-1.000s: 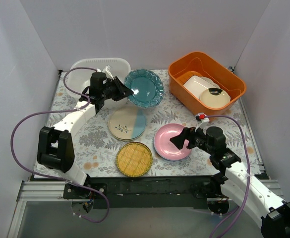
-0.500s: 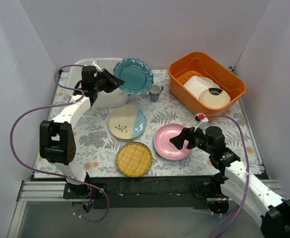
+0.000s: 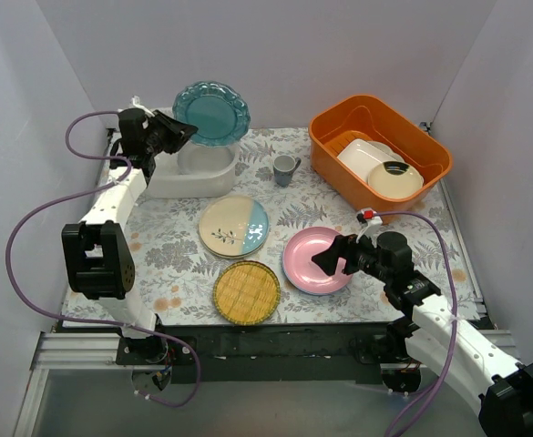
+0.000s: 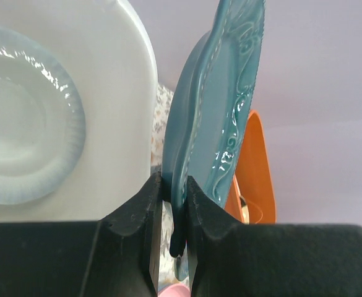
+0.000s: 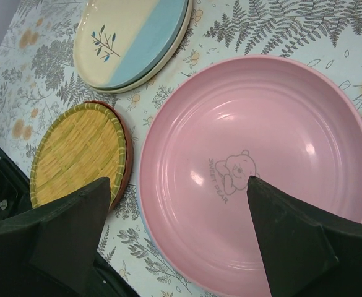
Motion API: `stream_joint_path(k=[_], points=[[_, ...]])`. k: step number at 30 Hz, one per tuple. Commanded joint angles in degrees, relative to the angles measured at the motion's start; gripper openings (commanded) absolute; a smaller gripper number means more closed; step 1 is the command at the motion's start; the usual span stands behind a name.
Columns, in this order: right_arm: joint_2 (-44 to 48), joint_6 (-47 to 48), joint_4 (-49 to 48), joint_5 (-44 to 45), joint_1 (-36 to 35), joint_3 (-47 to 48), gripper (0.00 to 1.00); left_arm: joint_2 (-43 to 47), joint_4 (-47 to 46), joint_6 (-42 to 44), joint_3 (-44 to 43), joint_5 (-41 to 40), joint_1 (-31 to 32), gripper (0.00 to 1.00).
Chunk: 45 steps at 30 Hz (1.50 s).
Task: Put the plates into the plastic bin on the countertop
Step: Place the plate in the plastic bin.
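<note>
My left gripper (image 3: 179, 132) (image 4: 174, 179) is shut on the rim of the teal plate (image 3: 211, 113) (image 4: 224, 111). It holds the plate on edge, high over the back of the translucent plastic bin (image 3: 193, 175) (image 4: 134, 74). A light blue plate (image 4: 20, 124) lies inside the bin. My right gripper (image 3: 330, 258) (image 5: 177, 179) hovers open just over the pink plate (image 3: 313, 259) (image 5: 255, 161), touching nothing. The cream-and-blue leaf plate (image 3: 234, 225) (image 5: 131, 37) and the yellow woven plate (image 3: 246, 291) (image 5: 75, 148) lie flat on the countertop (image 3: 157, 246). A red-orange rim (image 5: 126, 142) shows under the woven one.
An orange bin (image 3: 334, 168) at the back right holds a white rectangular dish (image 3: 362, 153) and a cream plate (image 3: 395, 179). A small grey cup (image 3: 285, 168) stands between the two bins. White walls close in the back and both sides.
My left arm has swung the teal plate up and to the left, from over the countertop to above the plastic bin, uncovering the grey cup. The right arm has stayed still.
</note>
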State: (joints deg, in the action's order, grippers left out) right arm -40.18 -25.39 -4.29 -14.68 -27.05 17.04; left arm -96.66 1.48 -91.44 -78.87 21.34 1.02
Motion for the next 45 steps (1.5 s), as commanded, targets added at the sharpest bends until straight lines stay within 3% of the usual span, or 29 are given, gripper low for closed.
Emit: stream_joint_path(k=[1,25,37,45], points=[[0.4,1.0,-0.4,0.6,-0.2,0.1,0.98,0.4,-7.7,-3.4,-3.8,0.7,-3.1,0.0],[-1.6,1.8,0.3,-0.2,-0.2,0.7,0.98,-5.3,-4.3,2.6,-3.5,-5.3,-5.6,0.0],[-3.9,1.4,-2.0,-0.9,-0.2,0.2,0.98,-15.2,-0.1,6.3,-10.2,-2.3,-5.5,0.0],[-6.5,1.7,-3.0,-1.6,-0.2,1.5,0.98,-16.9,3.6,8.6,-11.8,-5.3,-5.5,0.0]])
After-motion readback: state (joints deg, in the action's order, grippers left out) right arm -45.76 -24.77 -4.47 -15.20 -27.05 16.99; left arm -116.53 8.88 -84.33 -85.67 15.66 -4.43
